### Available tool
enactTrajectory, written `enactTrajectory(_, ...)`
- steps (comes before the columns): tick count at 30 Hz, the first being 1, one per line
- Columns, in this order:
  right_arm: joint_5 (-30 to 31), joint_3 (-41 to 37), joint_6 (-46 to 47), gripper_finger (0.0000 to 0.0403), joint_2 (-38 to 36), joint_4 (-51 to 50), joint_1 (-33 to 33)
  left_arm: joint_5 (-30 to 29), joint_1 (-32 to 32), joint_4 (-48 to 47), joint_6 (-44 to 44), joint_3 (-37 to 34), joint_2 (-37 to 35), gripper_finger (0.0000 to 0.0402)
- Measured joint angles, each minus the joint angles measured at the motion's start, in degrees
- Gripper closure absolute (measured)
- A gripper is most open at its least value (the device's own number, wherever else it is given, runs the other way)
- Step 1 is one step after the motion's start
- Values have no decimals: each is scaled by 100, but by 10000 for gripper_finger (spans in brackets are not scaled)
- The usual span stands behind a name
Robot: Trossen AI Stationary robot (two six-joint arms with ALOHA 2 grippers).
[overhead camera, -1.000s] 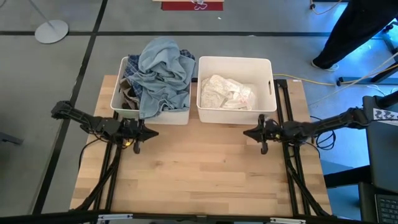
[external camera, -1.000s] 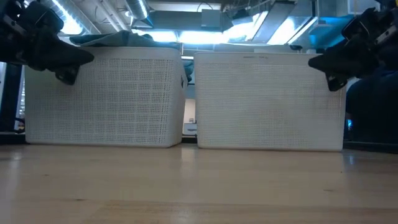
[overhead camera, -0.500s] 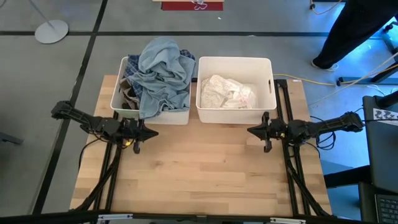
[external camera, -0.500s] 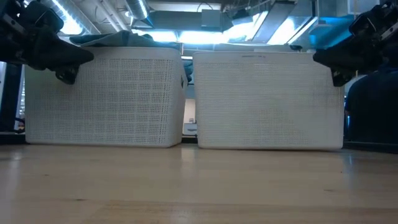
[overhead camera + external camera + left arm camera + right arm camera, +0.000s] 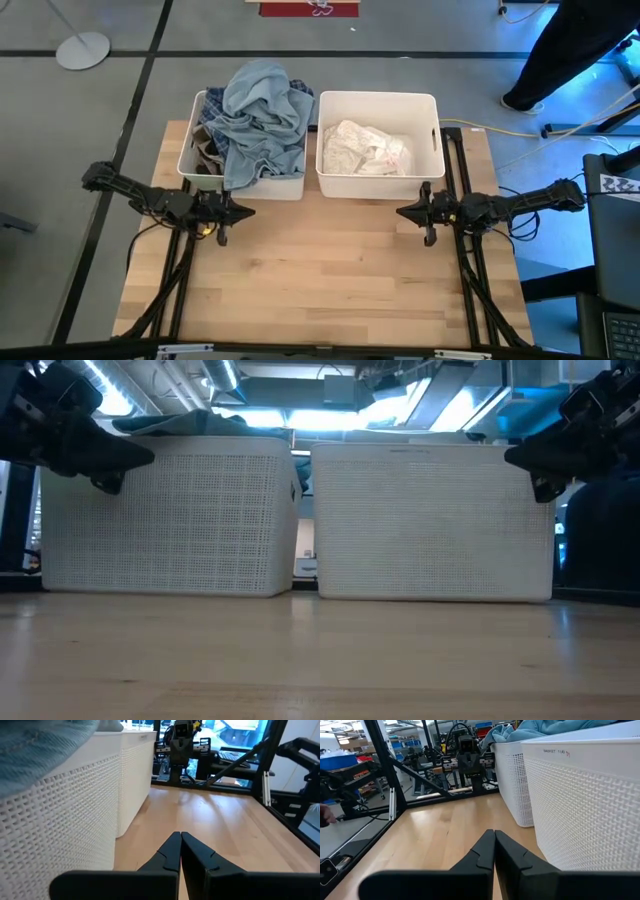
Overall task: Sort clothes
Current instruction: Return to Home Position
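Two white bins stand side by side at the table's far edge. The left bin (image 5: 240,150) is heaped with clothes, a light blue denim garment (image 5: 262,115) on top and spilling over its near wall. The right bin (image 5: 378,145) holds a whitish crumpled garment (image 5: 365,148). My left gripper (image 5: 248,212) hovers shut above the table just in front of the left bin, pointing toward the table's right edge. My right gripper (image 5: 400,212) hovers shut in front of the right bin, pointing toward the table's left edge. Both hold nothing.
The bare wooden tabletop (image 5: 320,280) stretches in front of the bins. A person (image 5: 575,50) in dark clothes stands beyond the table's far right corner. A round stand base (image 5: 82,50) sits on the floor at far left.
My right gripper has drawn back a little toward the table's right edge and stayed shut. The clothes and bins have kept still.
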Motion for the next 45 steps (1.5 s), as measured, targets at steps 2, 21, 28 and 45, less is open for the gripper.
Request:
enactTrajectory(2, 0, 2, 0, 388, 0, 0, 0, 0, 0, -2, 36, 0, 0, 400)
enactTrajectory(21, -4, 11, 0, 388, 0, -4, 0, 0, 2, -4, 170, 0, 0, 400)
enactTrajectory(28, -7, 13, 0, 388, 0, -2, 0, 0, 2, -4, 170, -2, 0, 400)
enactTrajectory(45, -7, 17, 0, 388, 0, -2, 0, 2, 4, -6, 170, -2, 0, 400)
